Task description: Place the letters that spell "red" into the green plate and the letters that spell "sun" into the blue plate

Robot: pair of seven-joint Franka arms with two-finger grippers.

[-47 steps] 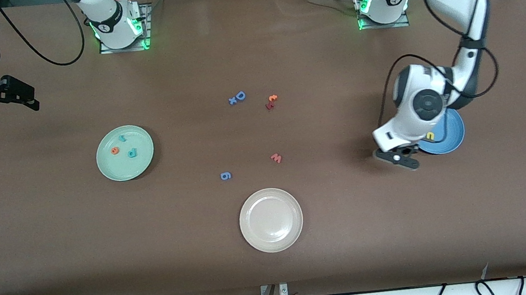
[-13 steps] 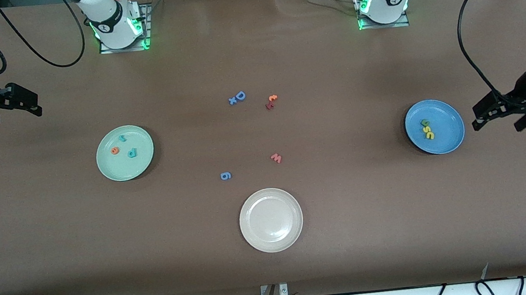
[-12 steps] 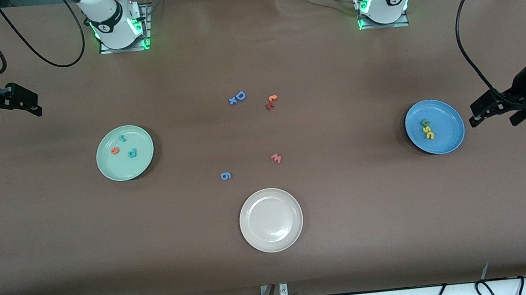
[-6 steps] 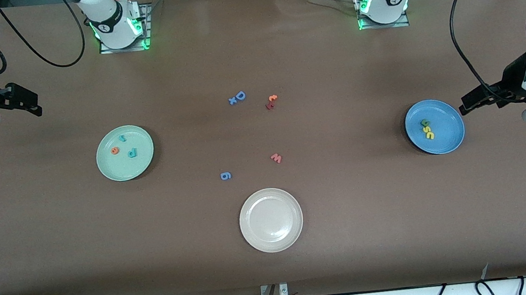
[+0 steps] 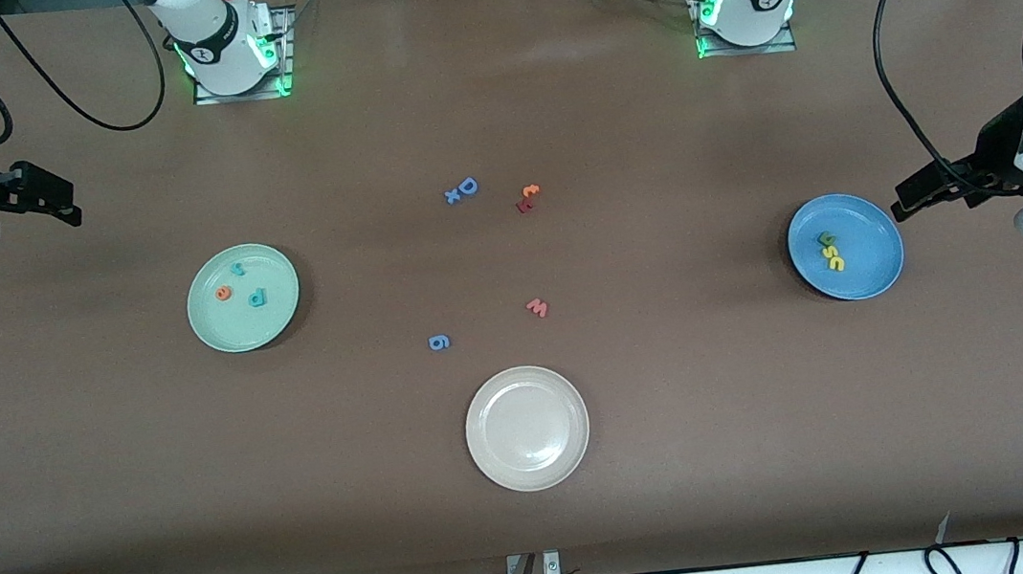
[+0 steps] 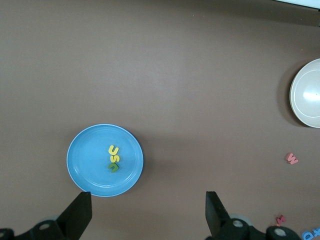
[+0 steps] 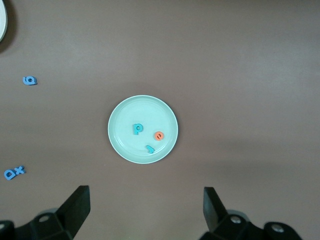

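Cream plate (image 6: pixel 306 93) cut off by left wrist view edge; dark red letter (image 5: pixel 523 207) unreadable.

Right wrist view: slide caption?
Open right pincer above green plate holding teal "r", teal "d", orange "e".

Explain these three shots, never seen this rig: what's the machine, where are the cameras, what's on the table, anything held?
Two robot arms bolted to a brown table, each ending in a two-finger pincer. The wide shot looks down from across the table; the other two come from cameras on each arm's wrist.

The left pincer hangs beside the blue plate, which holds the yellow and green "sun" letters. The right pincer waits at its end of the table, above the green plate holding the "red" letters. Both pincers are open and empty.

Mid-table lie spare letters and a cream plate with nothing in it.
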